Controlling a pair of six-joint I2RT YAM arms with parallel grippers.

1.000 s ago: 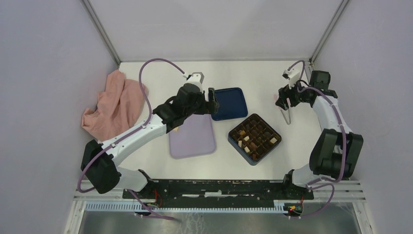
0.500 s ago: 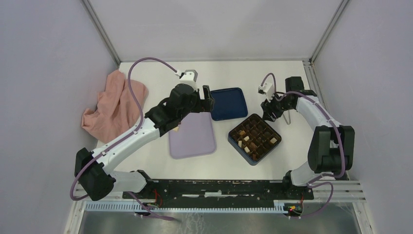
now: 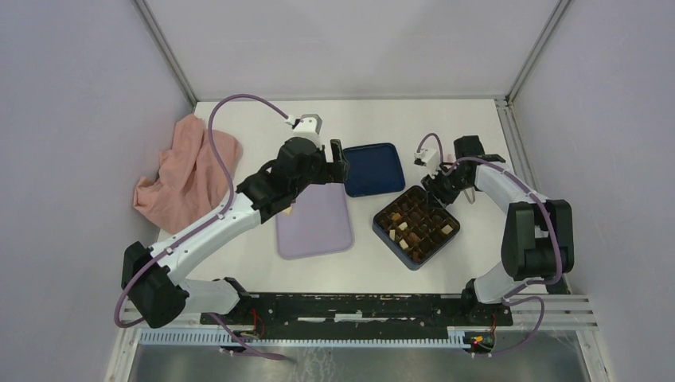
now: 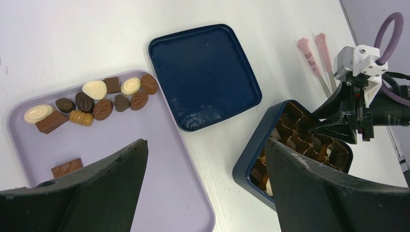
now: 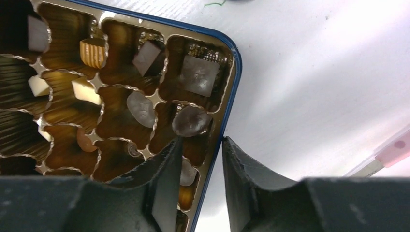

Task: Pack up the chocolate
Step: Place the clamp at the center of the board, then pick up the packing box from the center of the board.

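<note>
From above, your left gripper (image 3: 341, 161) hangs over the far end of the lilac tray (image 3: 318, 231), with the dark blue lid (image 3: 374, 169) just beside it on the right. Its jaws are spread wide and empty. Your right gripper (image 3: 435, 185) sits at the far corner of the box (image 3: 392, 248). The loose pieces on the tray are hidden under the left forearm here, so judge the reach from the wrist views.

In the left wrist view, the loose chocolate (image 4: 92, 102) lies ahead of the left gripper (image 4: 205, 144) and off to its left, strung out along the tray's (image 4: 159, 183) far edge. The row runs side to side, roughly parallel to the line between the two fingers. One brown bar (image 4: 67, 167) lies apart from it, just ahead of the left finger. The box (image 4: 251, 169) is ahead and to the right. I judge the left arm to be much the nearer one to the loose pieces, and the next pick calls for a shift left and forward.

In the right wrist view, the right gripper (image 5: 201, 141) is only narrowly parted and holds no piece that you can see. One finger is over the compartments, the other is outside, and the box wall (image 5: 233, 72) runs between them. You cannot tell whether either finger touches the wall. The packed chocolate (image 5: 192, 121) lies just ahead of the inner finger.
</note>
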